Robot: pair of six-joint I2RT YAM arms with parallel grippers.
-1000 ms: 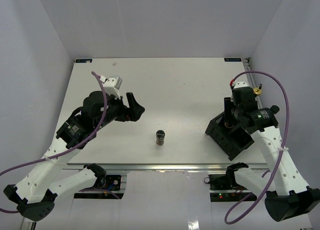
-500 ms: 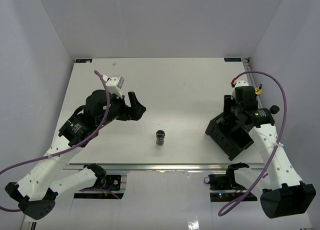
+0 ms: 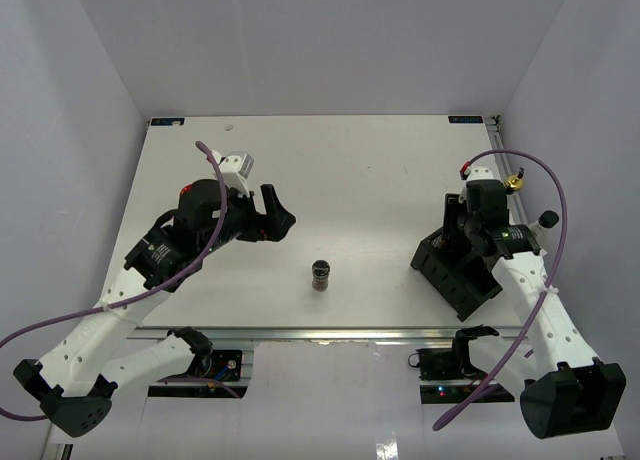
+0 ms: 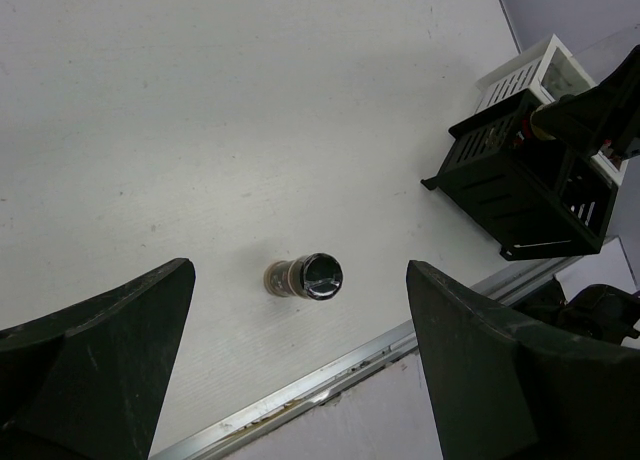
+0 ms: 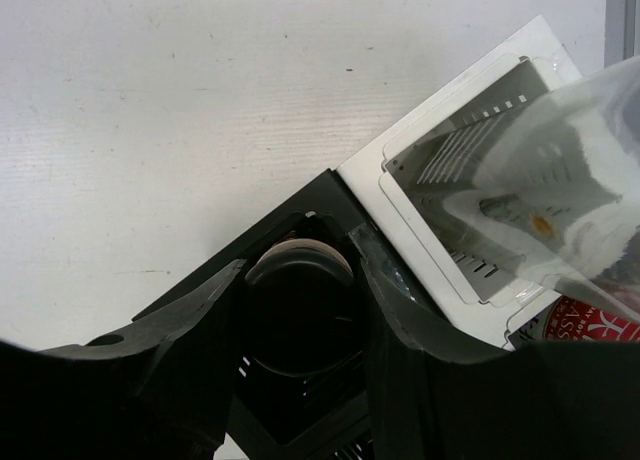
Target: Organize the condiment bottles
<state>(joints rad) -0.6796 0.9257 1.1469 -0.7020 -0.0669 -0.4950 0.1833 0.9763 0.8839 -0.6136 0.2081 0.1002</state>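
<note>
Your bench is plain white. Near its front edge, the small jar is dark brown with a glossy black lid. At the right front corner the slatted box is black, and the bottle between the black fingers of your right pincer has a black cap. The slotted tray is white, the label red with white lettering, the cables purple.

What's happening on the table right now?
The right claw grips a dark, black-capped bottle at the open top of the black box by the right edge of the table. The left claw hovers wide open above the table, empty. A small dark jar stands alone near the front edge, between the arms.
</note>
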